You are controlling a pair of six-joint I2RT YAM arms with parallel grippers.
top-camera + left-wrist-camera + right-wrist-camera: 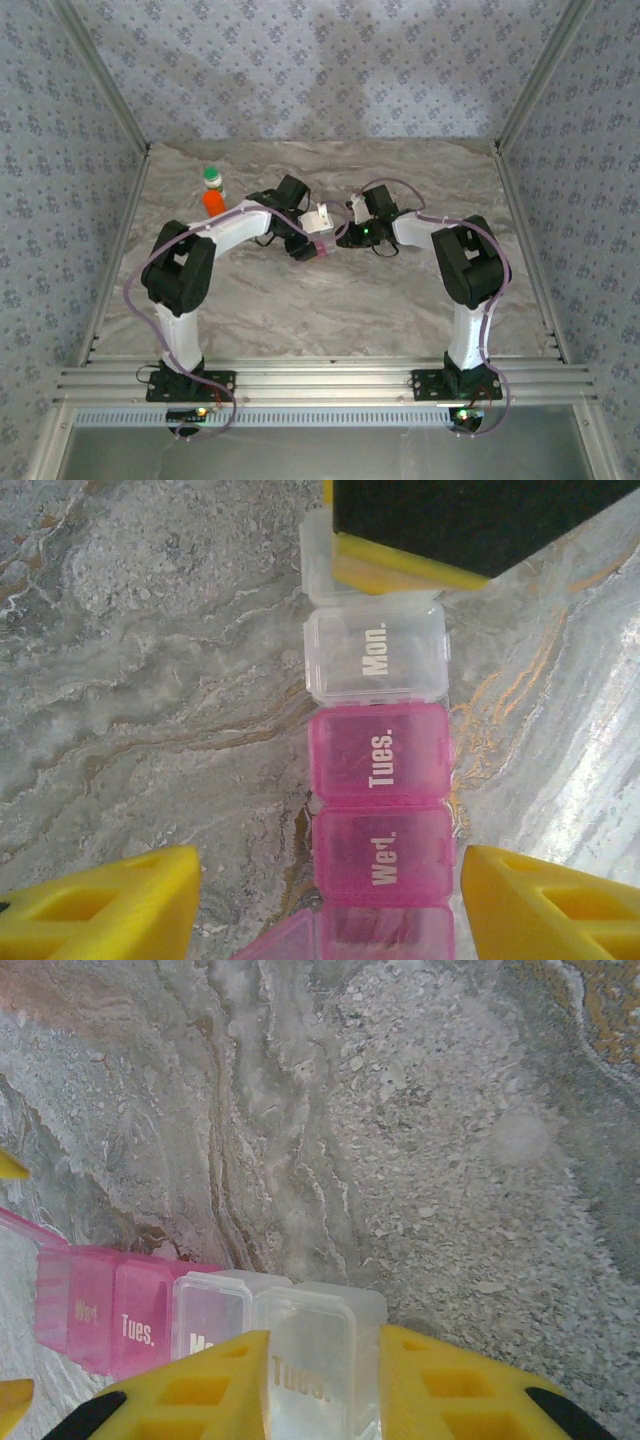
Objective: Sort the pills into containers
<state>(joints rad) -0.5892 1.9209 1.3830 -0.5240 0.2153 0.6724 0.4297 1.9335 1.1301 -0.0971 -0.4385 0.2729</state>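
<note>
Item 1: pill box [322, 236]. A flat strip of lidded compartments lying on the marbled table [330, 300], at the centre and a little toward the far side, between the 2 grippers. In the left wrist view [380, 770] a clear compartment is marked "Mon.", and 2 pink ones next to it are marked "Tues." and "Wed."; beyond those, a pink lid [285, 935] stands tilted open. In the right wrist view [150, 1305] the pink section lies to the left and the clear section to the right.

Item 2: right gripper [325, 1365]. Clenched on the clear end compartment of the pill box, with 1 yellow finger at the strip's short end and the other across the strip. In the overhead view it [345, 238] sits at the right end of the strip. One of its fingers [400, 570] also shows in the left wrist view, on top of the clear end.

Item 3: left gripper [330, 870]. Released, with its 2 yellow fingers spread either side of the pink section. One finger is well clear of the box and the other is just beside its edge. Overhead, it [300, 246] sits at the left end of the strip.

Item 4: bottles [213, 195]. One white with a green cap and one orange in front of it, upright on the table, to the far left of the pill box and apart from it, beside the left arm.
</note>
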